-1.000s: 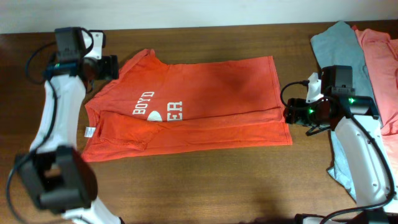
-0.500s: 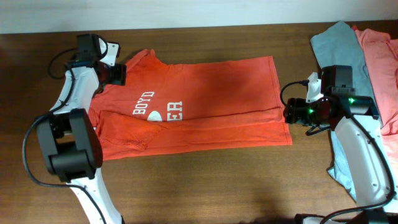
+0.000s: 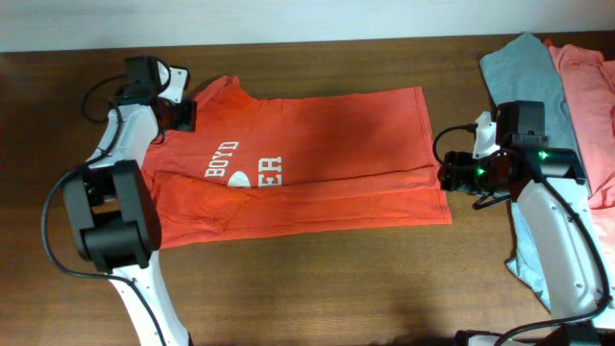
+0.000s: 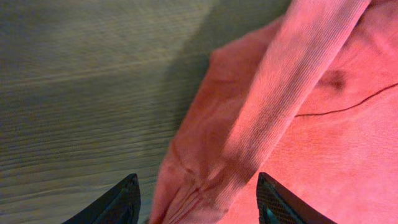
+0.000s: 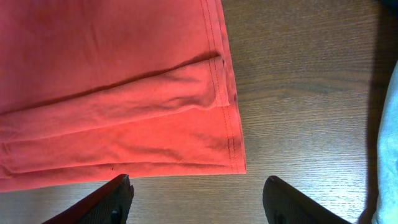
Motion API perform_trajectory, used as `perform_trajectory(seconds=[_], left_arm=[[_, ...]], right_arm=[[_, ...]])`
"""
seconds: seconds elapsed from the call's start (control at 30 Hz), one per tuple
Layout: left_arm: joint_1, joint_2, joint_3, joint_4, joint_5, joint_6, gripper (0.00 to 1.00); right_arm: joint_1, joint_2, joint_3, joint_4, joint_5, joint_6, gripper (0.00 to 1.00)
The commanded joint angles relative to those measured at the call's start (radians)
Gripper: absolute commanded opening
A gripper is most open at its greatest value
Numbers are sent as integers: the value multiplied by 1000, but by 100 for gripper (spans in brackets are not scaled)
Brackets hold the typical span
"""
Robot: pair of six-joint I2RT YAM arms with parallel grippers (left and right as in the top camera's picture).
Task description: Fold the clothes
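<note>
The orange-red T-shirt lies partly folded on the table, with white "BOYD" and "ER" print showing. My left gripper is open at the shirt's far left corner, over its collar and sleeve edge, its fingers on either side of the cloth. My right gripper is open just off the shirt's right hem, its fingers over bare wood. A grey shirt and a salmon-pink shirt lie at the far right.
The wooden table runs under everything. The grey shirt passes beneath my right arm. A pale wall borders the table's far edge.
My left gripper has moved down onto the shirt's collar corner. The right arm and the shirt's right side have not moved.
</note>
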Motion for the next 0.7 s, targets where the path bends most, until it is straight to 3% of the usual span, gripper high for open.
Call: perform_trajectory(seconds=[0.0, 0.17, 0.2, 0.23, 0.27, 0.3, 0.43, 0.57, 0.67], left_arm=[[-13, 24, 18, 19, 7, 16, 60], [-13, 24, 18, 53, 7, 16, 59], [-13, 24, 18, 60, 6, 16, 54], [-13, 24, 18, 63, 7, 16, 38], [-13, 24, 18, 63, 7, 16, 28], [-13, 24, 18, 63, 7, 16, 24], [-13, 24, 18, 61, 7, 16, 23], [-13, 24, 18, 47, 7, 15, 2], [-12, 18, 34, 4, 7, -4, 0]], right_arm=[[5, 4, 10, 6, -12, 0, 72], [5, 4, 10, 7, -12, 0, 72], [5, 4, 10, 7, -12, 0, 72], [5, 4, 10, 7, -12, 0, 71], [5, 4, 10, 7, -12, 0, 71], [5, 4, 10, 7, -12, 0, 71], [5, 4, 10, 8, -12, 0, 71], [5, 4, 10, 23, -11, 0, 67], [5, 11, 10, 60, -11, -1, 62]])
